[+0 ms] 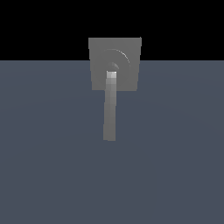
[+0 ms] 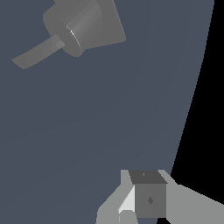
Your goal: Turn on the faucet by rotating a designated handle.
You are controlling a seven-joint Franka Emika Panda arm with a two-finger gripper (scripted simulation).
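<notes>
Your faucet (image 1: 124, 74) sits toward the far edge of the dark blue-grey bench (image 1: 52, 166), a grey square plate with a round dome raised on it. The handle (image 1: 110, 111) runs from the dome toward the near side of the exterior view, its lighter end at the dome, leaning slightly to the exterior view's left. In the wrist view your claw (image 2: 146, 199) shows as grey blocks well apart from the faucet, touching nothing; you cannot tell from this whether it is released or clenched.
</notes>
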